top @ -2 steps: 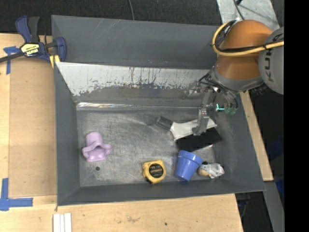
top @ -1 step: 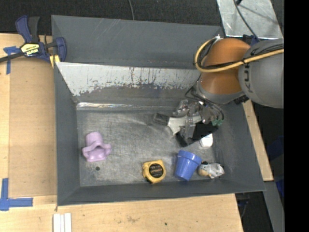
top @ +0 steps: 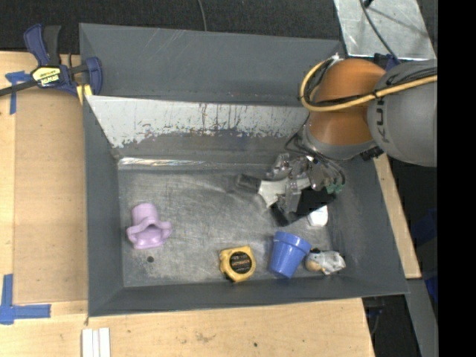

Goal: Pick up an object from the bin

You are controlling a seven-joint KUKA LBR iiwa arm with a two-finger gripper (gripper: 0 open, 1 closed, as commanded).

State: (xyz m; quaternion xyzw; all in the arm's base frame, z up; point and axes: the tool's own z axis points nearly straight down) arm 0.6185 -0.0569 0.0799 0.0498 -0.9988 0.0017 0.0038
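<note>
My gripper hangs low at the right of the bin, under the arm's orange cover. Right beneath and beside it lies a black and white thing, with a white end toward the bin's right wall and another white part at the gripper's left. Whether the gripper touches that thing I cannot make out. A blue cup lies tipped just in front of the gripper, near the front wall.
A yellow tape measure lies left of the cup. A small white and grey thing sits at the cup's right. A lilac plastic piece lies far left. The arm comes in over the right rim.
</note>
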